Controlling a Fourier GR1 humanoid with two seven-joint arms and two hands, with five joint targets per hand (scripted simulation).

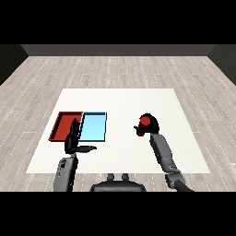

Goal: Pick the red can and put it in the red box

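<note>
The red can (145, 122) stands upright on the white table, right of the trays, with my right hand (151, 126) curled round it. The red tray (61, 124) lies at the left, with the light blue tray (93, 127) right beside it. My left hand (72, 141) is raised in front of the red tray's near right corner, fingers straight and thumb sticking out to the right, holding nothing.
The white table (120, 101) stretches wide behind and between the trays and the can. My right forearm (162, 154) comes in from the lower right, and my left forearm (66, 173) from the lower left.
</note>
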